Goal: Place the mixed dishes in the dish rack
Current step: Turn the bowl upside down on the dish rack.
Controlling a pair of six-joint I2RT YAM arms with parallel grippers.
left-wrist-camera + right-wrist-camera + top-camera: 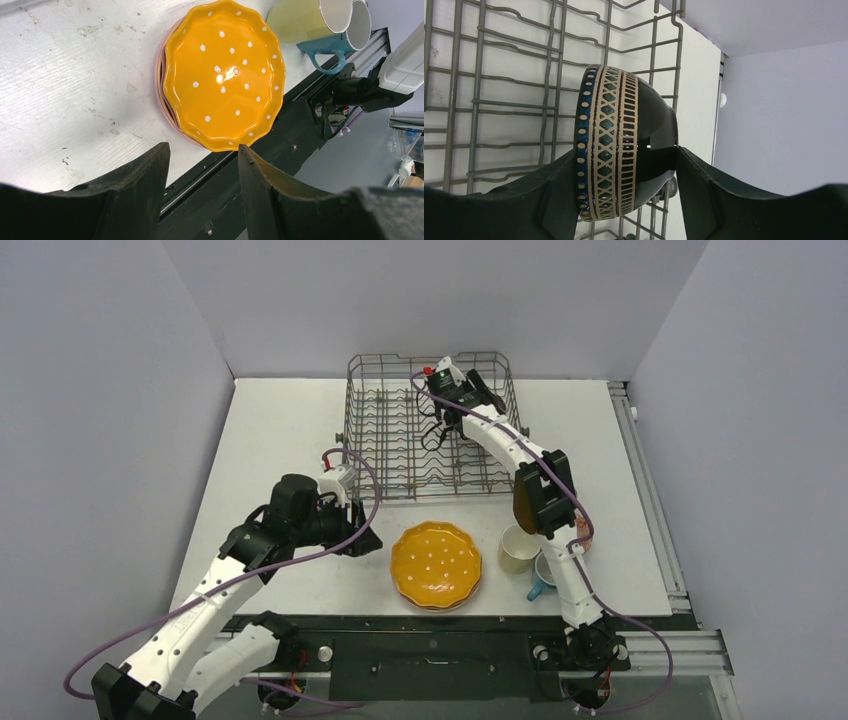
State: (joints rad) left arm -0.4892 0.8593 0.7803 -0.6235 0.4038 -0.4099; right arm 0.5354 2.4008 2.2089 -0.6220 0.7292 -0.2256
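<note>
White surface (290,430) holds the plate stack (436,565) and mugs (520,550) nearest, left jaws open and empty beside them. Farther back, right jaws grip the patterned bowl (619,145) on edge over the rack (349,410); best to seat it between tines before releasing.

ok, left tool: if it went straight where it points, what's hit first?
Probably the orange plate: the left tool is open and aimed at its near rim. Depth is unclear, so a downward tilt could bring it to the table first.
</note>
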